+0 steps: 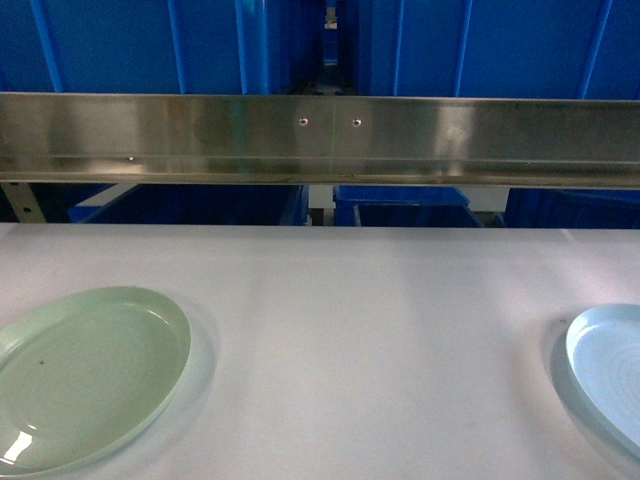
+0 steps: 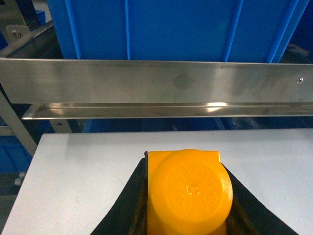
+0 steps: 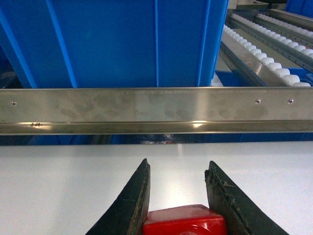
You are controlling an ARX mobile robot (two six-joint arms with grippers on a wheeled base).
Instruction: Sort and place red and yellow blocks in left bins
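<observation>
While we gripped the yellow block left and red block right, the blue bins at twelve o'clock awaited both.

Warehouse sorting station, blue crates, steel rail, roller conveyor, white table

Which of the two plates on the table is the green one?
The left plate is pale green; the plate at the right edge is pale blue.

The small shiny orange-yellow plastic block is plain. The small shiny red plastic block is plain. The big ribbed plastic crates are blue.
</observation>
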